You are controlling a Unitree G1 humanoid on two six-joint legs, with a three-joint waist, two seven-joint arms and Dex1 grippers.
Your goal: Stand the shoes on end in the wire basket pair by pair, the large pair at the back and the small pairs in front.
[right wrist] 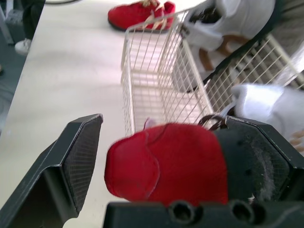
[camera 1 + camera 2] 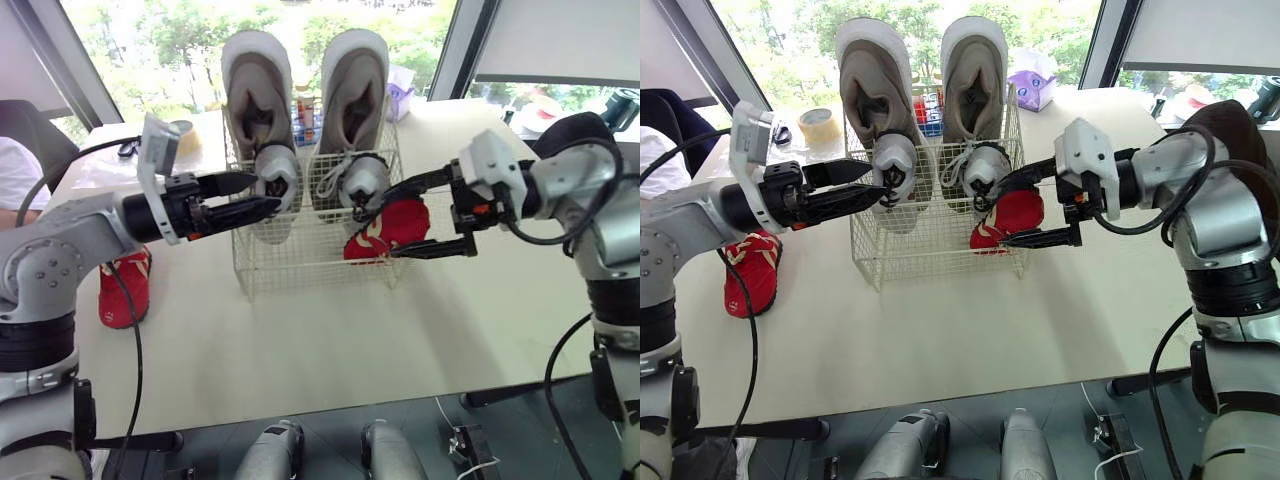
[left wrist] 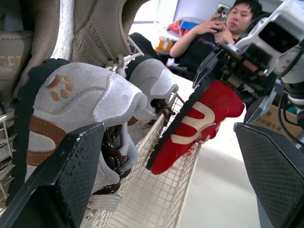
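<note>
In the head views, the wire basket (image 2: 300, 268) is seen with the large pair (image 2: 257, 90) on end at the far side and the grey small pair (image 2: 275, 182) just in front. The right gripper (image 2: 392, 222) is clamped on a red shoe (image 2: 372, 240) at the near right corner. Its mate (image 2: 125, 290) lies on the table (image 2: 330, 340) at the left. The left gripper (image 2: 265, 192) is spread and empty beside the left grey shoe.

In the left wrist view, the red shoe is shown tilted against the rim.

In the right wrist view, bare basket floor is seen beyond it. The shoe would best be raised clear of the rim, turned upright and released only once seated.
</note>
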